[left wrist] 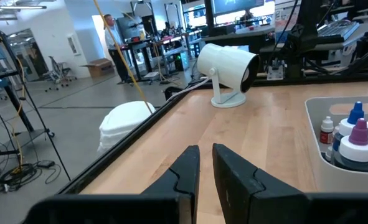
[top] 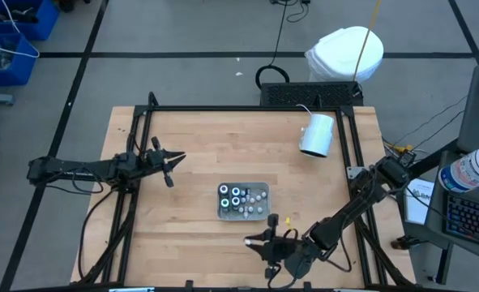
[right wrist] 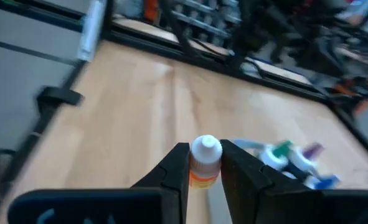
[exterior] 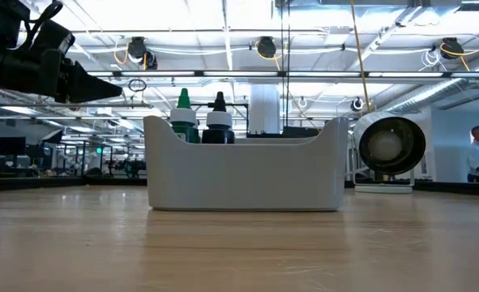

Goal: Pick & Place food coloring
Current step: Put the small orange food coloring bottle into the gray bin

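Food coloring bottle [right wrist: 205, 160] (one, orange-banded) sits pinched in the right hand [right wrist: 205, 171]; left hand [left wrist: 205, 163] nearly closed, empty.

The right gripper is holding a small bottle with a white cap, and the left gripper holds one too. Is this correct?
Not quite. The left gripper holds nothing, as the left wrist view shows. The right gripper does hold a white-capped bottle.

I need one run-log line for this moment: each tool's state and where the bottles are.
right tool: shut on food coloring bottle, near tray | left tool: slightly open, empty, waiting
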